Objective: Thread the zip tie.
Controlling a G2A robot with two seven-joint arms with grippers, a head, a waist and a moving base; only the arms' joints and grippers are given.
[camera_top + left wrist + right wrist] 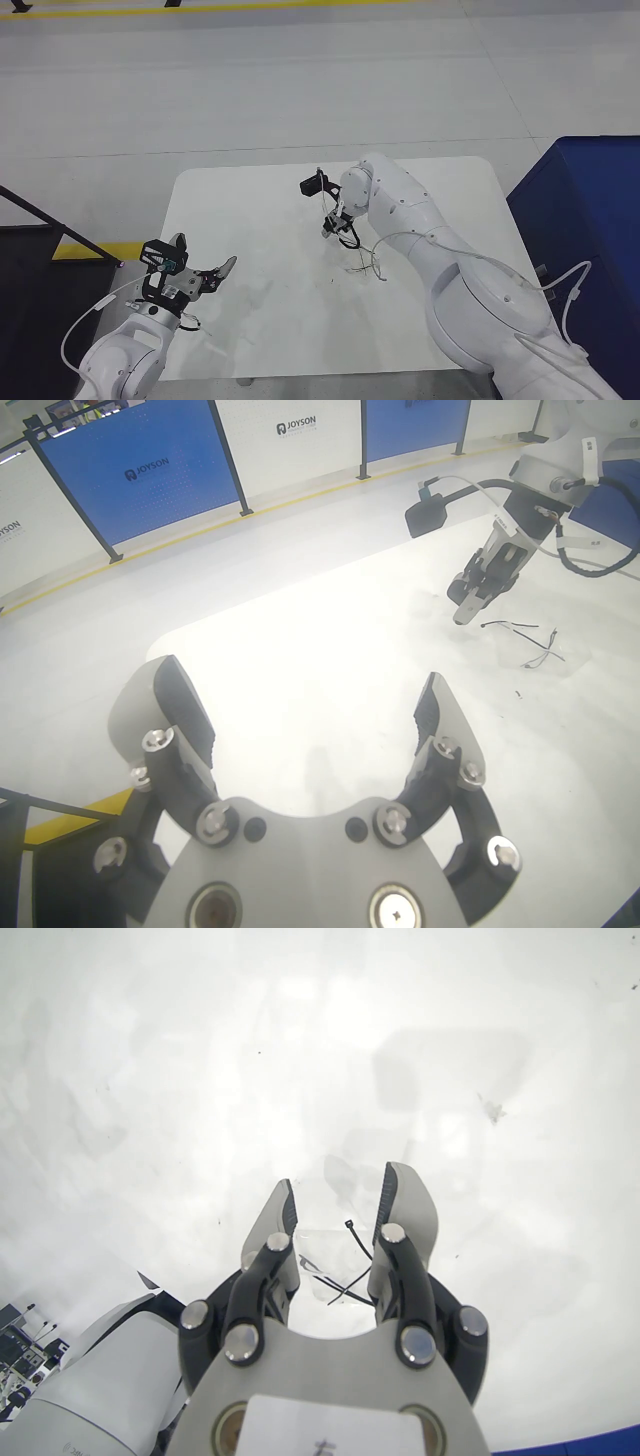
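- Several ties lie crossed under the released right claw; closing may pinch two or scrape the desk.
- Left claw, released and empty, hangs well apart.

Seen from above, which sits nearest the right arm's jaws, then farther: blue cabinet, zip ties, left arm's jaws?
1. zip ties, on the table, close by.
2. left gripper, jaws open, over the table's near-left corner.
3. blue cabinet, off the table's right side.
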